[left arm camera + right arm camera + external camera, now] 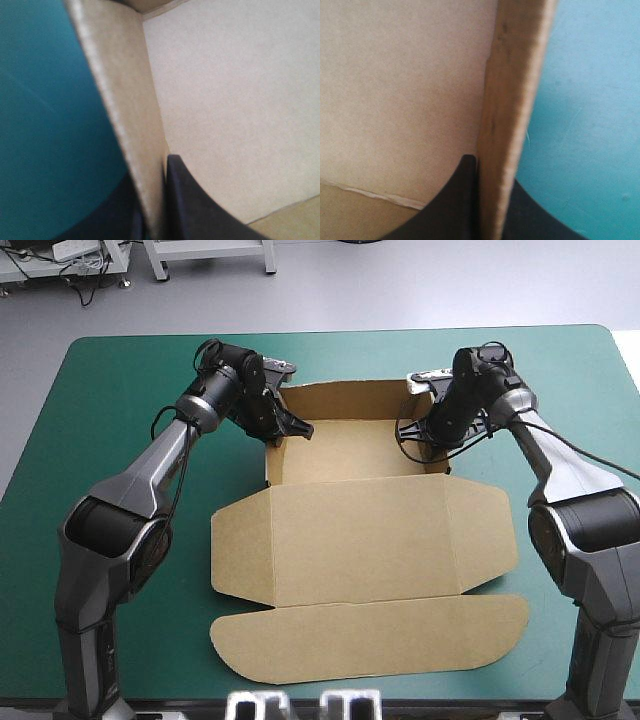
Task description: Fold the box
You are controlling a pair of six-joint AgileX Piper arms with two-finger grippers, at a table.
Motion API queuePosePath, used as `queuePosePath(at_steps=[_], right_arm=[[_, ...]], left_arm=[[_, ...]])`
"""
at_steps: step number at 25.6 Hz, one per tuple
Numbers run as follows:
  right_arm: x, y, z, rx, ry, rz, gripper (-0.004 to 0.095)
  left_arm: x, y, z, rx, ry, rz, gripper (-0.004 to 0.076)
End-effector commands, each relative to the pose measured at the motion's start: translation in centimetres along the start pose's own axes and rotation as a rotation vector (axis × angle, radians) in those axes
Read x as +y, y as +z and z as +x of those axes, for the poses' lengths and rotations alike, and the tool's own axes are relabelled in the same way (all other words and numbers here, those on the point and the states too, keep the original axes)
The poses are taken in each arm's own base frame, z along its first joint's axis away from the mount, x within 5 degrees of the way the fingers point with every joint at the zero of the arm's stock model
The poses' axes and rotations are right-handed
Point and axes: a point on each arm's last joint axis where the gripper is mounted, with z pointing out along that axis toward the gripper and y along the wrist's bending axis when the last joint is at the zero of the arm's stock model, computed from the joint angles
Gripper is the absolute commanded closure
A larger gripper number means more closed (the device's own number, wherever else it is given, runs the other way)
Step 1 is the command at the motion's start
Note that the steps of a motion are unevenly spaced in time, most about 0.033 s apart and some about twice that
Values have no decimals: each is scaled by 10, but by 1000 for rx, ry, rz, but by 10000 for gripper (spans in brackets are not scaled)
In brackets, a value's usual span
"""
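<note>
High view: brown box (365, 550) mid-table on teal-green cover (120, 420); lid (370, 640) flat at near side, tray (350, 452) with raised walls beyond. Side walls clamped: left gripper (283, 430) on left wall, right gripper (428, 437) on right wall, each nearly closed, one black finger (195, 205) inside the tray.

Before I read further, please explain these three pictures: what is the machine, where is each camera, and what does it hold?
This is a robot with two arms at a table with a teal-green cover. One picture looks down from above and behind; the other two come from a camera on each wrist. On the table lies a brown box, half made: walls raised at the far end, the lid flat. The left gripper pinches the left wall, the right gripper the right wall.
</note>
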Motion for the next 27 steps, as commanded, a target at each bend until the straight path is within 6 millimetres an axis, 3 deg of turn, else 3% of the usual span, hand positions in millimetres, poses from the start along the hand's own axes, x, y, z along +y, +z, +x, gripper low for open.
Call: queuePosePath(at_steps=[1, 5, 7, 13, 16, 23, 27], right_arm=[[-1, -32, 3, -61, -72, 4, 926], [-1, -32, 3, -61, -91, 5, 906], [-1, -32, 3, -61, -99, 5, 836], [-1, -33, 2, -63, -110, 2, 325], [-1, -37, 3, -73, -109, 6, 125], [1, -85, 9, -189, -129, 55, 113], [8, -143, 21, -345, -151, 70, 113]], left_arm=[[-17, -19, 3, -3, 69, 53, 733], [-20, -18, 3, 1, 69, 89, 720], [-21, -18, 3, -1, 88, 107, 655], [-17, -26, 3, -18, 70, 132, 300], [-12, -33, 3, -34, 31, 111, 208], [-3, -84, -5, -187, 33, 76, 204], [6, -130, 2, -297, 47, -58, 204]])
